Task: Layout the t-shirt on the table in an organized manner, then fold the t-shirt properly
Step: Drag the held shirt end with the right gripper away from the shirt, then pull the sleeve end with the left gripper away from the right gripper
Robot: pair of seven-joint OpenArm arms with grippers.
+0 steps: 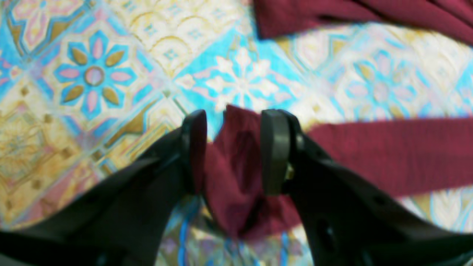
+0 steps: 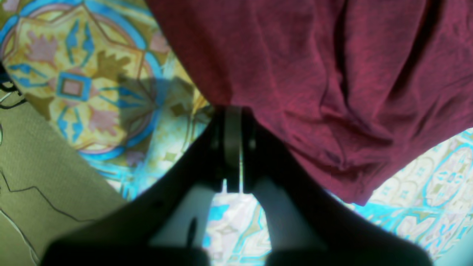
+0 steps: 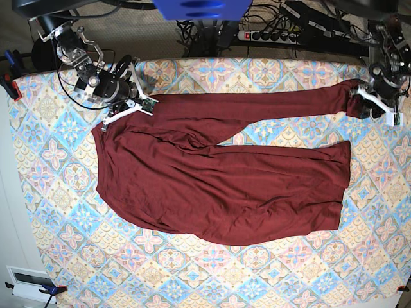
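Note:
The dark maroon t-shirt (image 3: pixel 225 186) lies spread across the patterned table (image 3: pixel 64 212), its body wrinkled and one long sleeve (image 3: pixel 289 106) stretched toward the back right. At that sleeve's cuff my left gripper (image 3: pixel 361 102) stands open. In the left wrist view the bunched cuff (image 1: pixel 236 173) lies below the parted fingers (image 1: pixel 275 151) of the left gripper (image 1: pixel 234 114). My right gripper (image 3: pixel 104 123) is at the shirt's back left corner. Its jaws (image 2: pixel 232 109) are shut on the shirt's edge (image 2: pixel 314 74), which drapes away from the tips.
A power strip with cables (image 3: pixel 282 35) runs behind the table's back edge. Clamps hold the cloth at the left edge (image 3: pixel 8 80) and the front left corner (image 3: pixel 48 290). Olive carpet (image 2: pixel 37 166) shows beyond the table edge near the right gripper.

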